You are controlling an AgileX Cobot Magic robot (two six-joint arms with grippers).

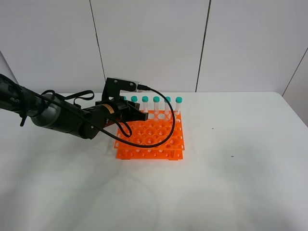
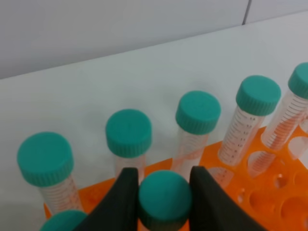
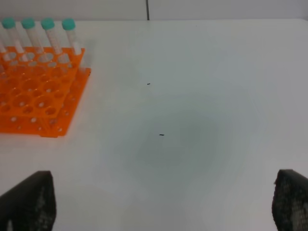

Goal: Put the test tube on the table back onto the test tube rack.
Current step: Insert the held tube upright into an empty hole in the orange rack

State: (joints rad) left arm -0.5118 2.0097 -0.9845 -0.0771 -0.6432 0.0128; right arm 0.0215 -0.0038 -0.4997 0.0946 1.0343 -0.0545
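Above the orange test tube rack (image 1: 153, 136), at its far-left part, the left claw (image 2: 165, 192) is pinching the test tube (image 2: 165, 198) by its teal cap, one dark finger on each side of it. This tube is in the air or already partly in a hole; the left wrist view cuts off its lower part, so I cannot tell which. Behind it, a row of other capped tubes (image 2: 198, 111) stands upright in the back line of the rack. No tube lies on the white tabletop (image 1: 240, 173) in any view.

I judge the task to be mostly done: the picking up and the carrying are finished, and the tube is held over the second row. What is left is to lower it fully into a free hole, to release it, and to pull the arm away without touching the neighbours.

The right claw (image 3: 163, 204) is spread wide and holds nothing, hanging over bare tabletop well apart from the rack.
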